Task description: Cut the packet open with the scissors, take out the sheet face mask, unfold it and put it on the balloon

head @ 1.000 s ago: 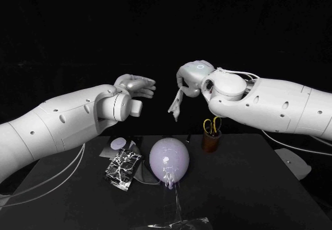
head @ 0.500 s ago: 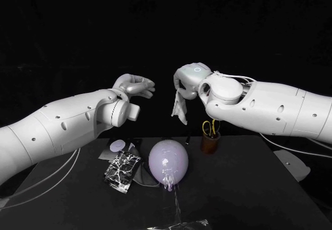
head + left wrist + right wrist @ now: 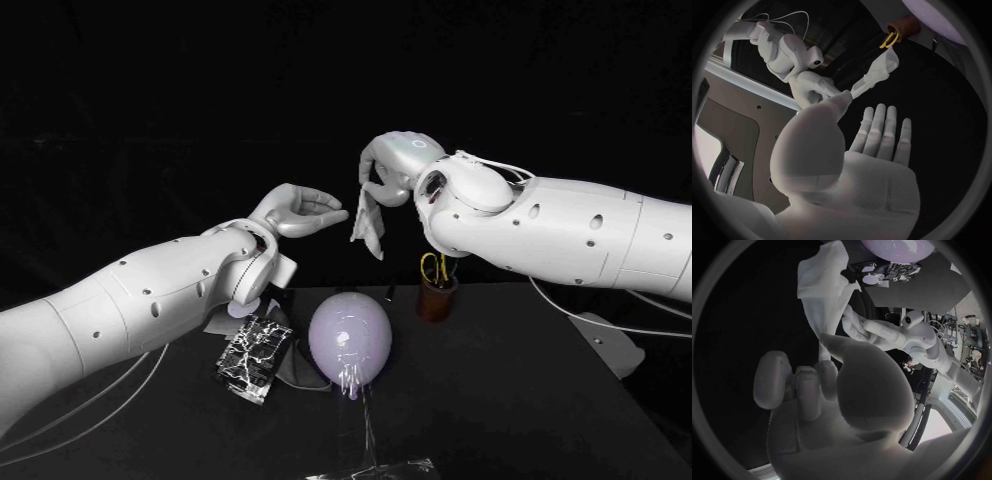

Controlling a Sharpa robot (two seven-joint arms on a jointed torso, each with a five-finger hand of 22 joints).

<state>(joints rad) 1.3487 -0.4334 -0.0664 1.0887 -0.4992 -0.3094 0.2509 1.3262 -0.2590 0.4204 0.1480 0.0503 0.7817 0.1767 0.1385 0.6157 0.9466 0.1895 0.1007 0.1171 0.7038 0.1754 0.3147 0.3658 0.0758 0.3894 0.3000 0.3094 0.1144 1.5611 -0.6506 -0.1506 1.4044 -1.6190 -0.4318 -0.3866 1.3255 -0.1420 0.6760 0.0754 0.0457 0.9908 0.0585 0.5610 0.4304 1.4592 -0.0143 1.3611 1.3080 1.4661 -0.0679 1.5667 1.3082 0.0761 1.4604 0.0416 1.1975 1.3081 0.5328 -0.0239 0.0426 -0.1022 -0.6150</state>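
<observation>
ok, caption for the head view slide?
Right hand holds the folded white sheet face mask aloft, empty left hand raised beside it, pale lilac balloon lying on the black table.

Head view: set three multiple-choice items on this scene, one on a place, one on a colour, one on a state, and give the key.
1. Where are the scissors?
A. standing in the brown cup
B. held by a person
C. inside a drawer

2. What colour are the scissors' handles?
A. blue
B. yellow
C. red

3. What is the right hand doing?
A. holding the folded sheet mask up in the air
B. lying flat with nothing in it
C. gripping a pen

Key:
1 A, the handles stick up out of the cup.
2 B, the loops show yellow in the head view and the left wrist view.
3 A, the mask hangs down from that hand.
</observation>
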